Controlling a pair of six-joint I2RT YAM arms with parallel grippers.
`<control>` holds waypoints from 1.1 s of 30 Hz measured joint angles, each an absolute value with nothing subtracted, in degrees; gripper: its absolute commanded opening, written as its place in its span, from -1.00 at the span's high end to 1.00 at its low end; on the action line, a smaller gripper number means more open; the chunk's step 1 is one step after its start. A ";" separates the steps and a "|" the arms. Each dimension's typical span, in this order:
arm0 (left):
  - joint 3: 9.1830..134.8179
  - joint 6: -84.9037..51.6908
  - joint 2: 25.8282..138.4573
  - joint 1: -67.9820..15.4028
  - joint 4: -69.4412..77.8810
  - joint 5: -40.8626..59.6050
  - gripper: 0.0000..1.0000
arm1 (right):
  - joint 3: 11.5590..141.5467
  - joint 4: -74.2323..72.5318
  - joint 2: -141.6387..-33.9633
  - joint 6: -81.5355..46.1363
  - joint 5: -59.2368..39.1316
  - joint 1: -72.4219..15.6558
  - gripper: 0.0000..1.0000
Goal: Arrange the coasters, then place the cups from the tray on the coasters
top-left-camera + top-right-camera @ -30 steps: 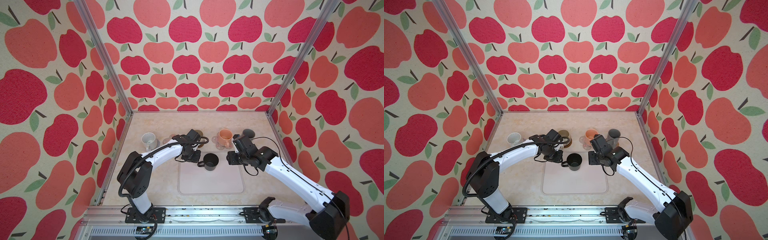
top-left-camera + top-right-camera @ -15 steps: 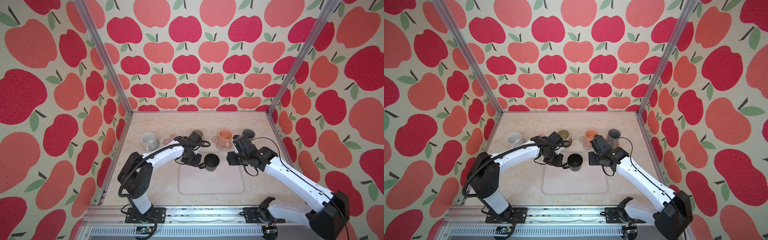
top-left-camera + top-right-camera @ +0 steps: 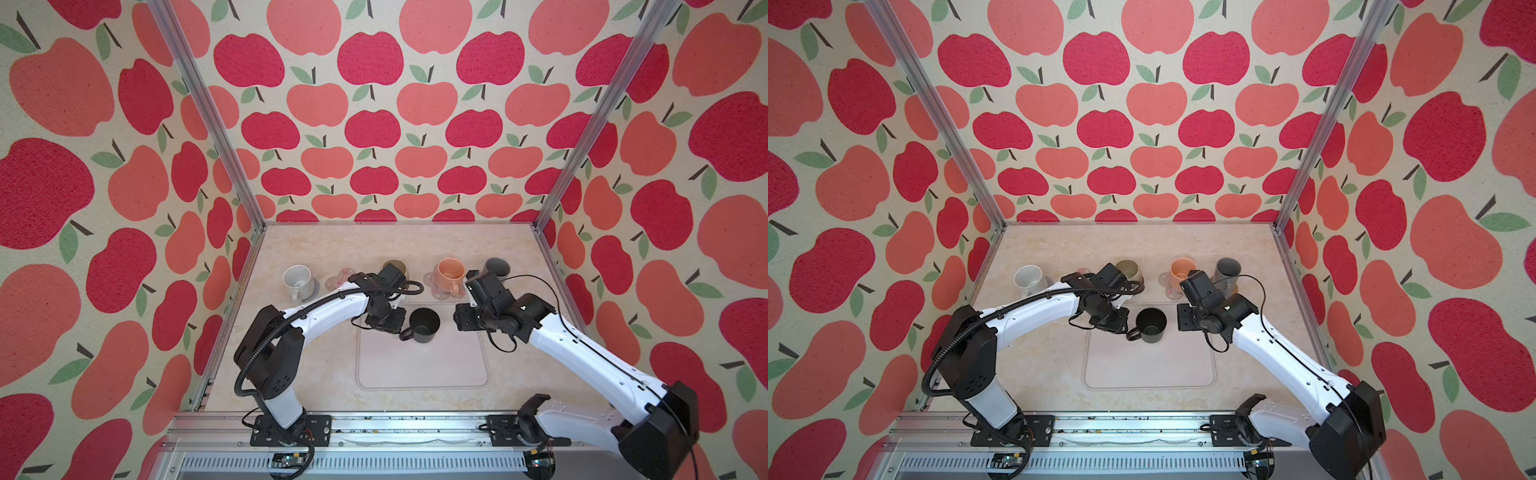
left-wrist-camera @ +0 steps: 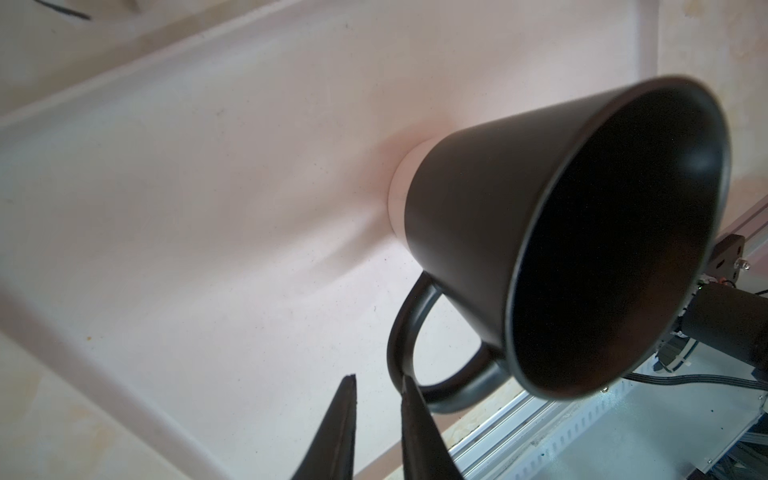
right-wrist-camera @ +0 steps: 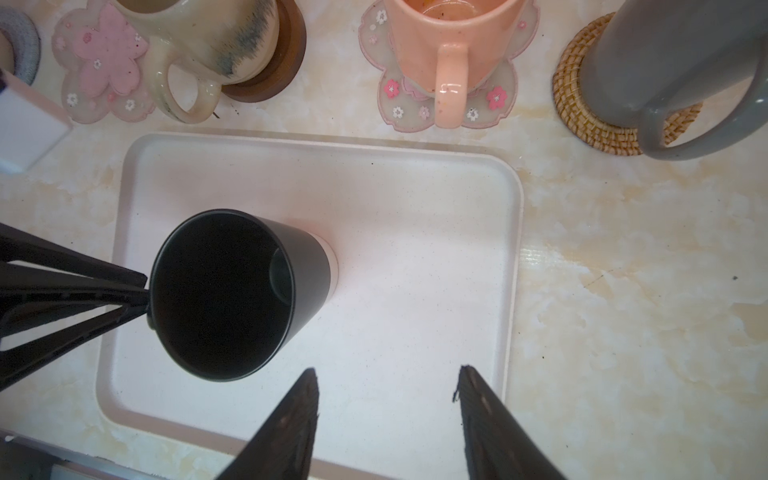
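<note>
Sliding toward the near side over the last second, the left pincer (image 4: 377,379) has come level with the handle (image 4: 400,328) of the black mug (image 3: 424,326) and drawn together there. On the tabletop (image 3: 316,374) the tray (image 3: 419,370) holds only that mug, upright near its far edge. White mug (image 3: 298,282), cream mug (image 5: 208,33), peach mug (image 3: 451,272) and grey mug (image 3: 496,266) are already seated in a row beyond the tray, and one pink coaster (image 5: 104,70) lies bare between white and cream. The right pincer (image 5: 386,370) hangs apart and empty over the tray, near the black mug. In the left wrist view one finger (image 4: 415,419) lies across the handle with a slit showing between the two, so I cannot tell whether the loop is truly pinched. If not, a lift would likely leave the mug behind or tip it on the tray. If it is, a grip so far off centre may let the mug swing and slip. The bare coaster is hemmed in: the cream mug's handle juts just beside it, and a low or wide approach could knock that mug.
</note>
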State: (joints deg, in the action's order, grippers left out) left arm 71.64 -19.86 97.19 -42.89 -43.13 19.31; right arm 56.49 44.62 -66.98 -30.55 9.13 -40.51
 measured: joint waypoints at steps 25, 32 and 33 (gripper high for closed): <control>68.64 -20.53 96.84 -48.80 -39.24 25.76 0.59 | 56.49 46.00 -65.82 -30.59 10.00 -40.51 -0.14; 68.05 -21.89 96.62 -49.98 -37.08 26.41 0.63 | 56.47 46.15 -65.82 -30.98 9.98 -40.51 -0.14; 68.03 -22.09 96.64 -50.19 -36.77 26.44 0.63 | 56.47 46.15 -65.82 -31.09 9.98 -40.51 -0.14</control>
State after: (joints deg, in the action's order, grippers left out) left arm 68.03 -22.09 96.64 -50.19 -36.77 26.44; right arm 56.47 46.15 -65.82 -31.09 9.98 -40.51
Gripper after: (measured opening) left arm 0.188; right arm 0.569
